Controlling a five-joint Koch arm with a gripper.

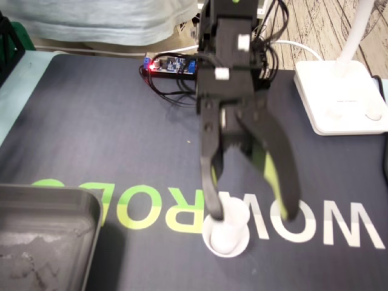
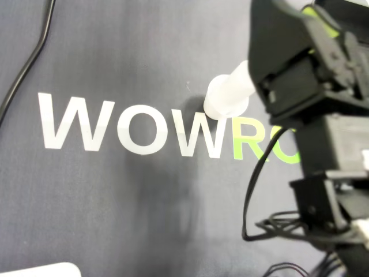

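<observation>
— Nearest, a grey tray [image 1: 48, 236] lies at the fixed view's lower left. And the small white cup [image 1: 229, 235]?
— Upright on the mat [image 1: 109, 133], on its lettering, below the spread jaws of the tool [image 1: 252, 213], which grips nothing. No finger seems to touch its side.
— Handling?
— Likely light, thin plastic, easily tipped or crushed: pinch gently at mid-wall, above the wider foot.

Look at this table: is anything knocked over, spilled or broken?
Nothing stands out. The small white cup stands upright on the mat, by the open gripper. The metal tray only looks scuffed.
</observation>
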